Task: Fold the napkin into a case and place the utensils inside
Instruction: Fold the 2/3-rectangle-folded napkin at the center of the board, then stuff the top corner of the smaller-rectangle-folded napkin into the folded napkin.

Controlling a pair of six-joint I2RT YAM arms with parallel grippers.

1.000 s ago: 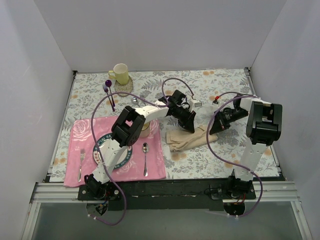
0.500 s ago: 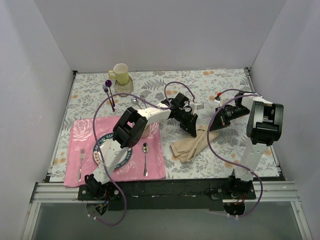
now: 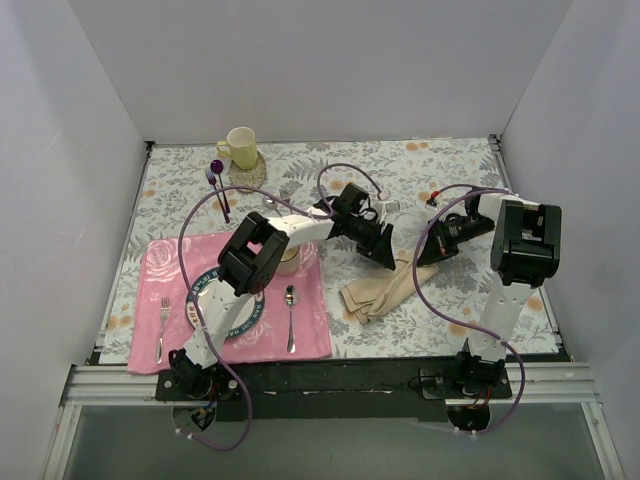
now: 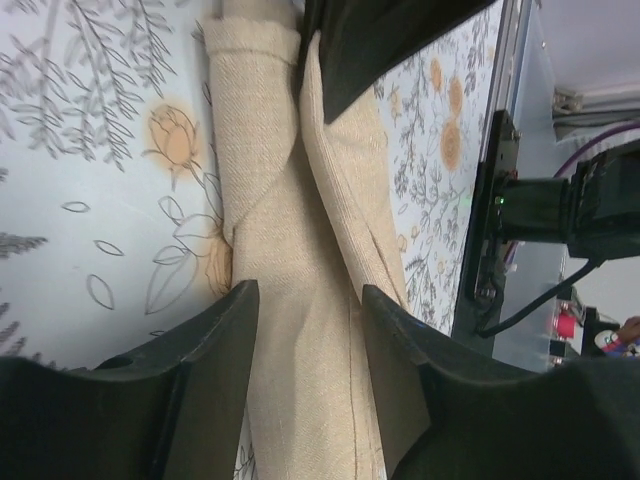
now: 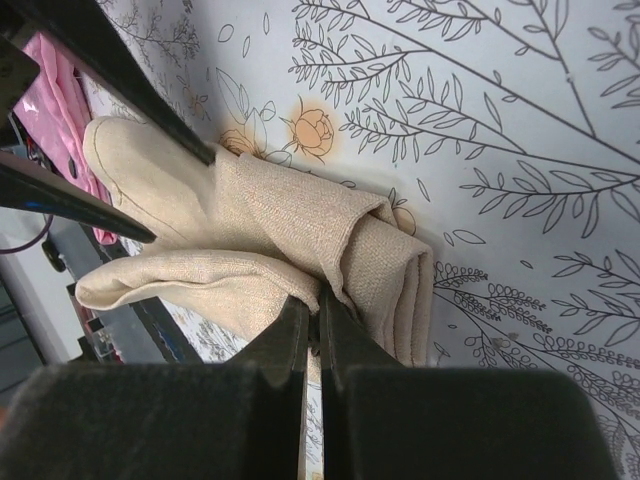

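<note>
While the folded napkin (image 3: 375,290) lies bunched on the floral tablecloth (image 3: 450,170), just right of the pink placemat (image 3: 160,270), the right gripper (image 5: 310,300) pinches its right end, fingers closed on the cloth. The left gripper (image 4: 305,300) hangs over the napkin, fingers spread apart. The spoon (image 3: 290,298) and fork (image 3: 162,318) lie on the placemat.
</note>
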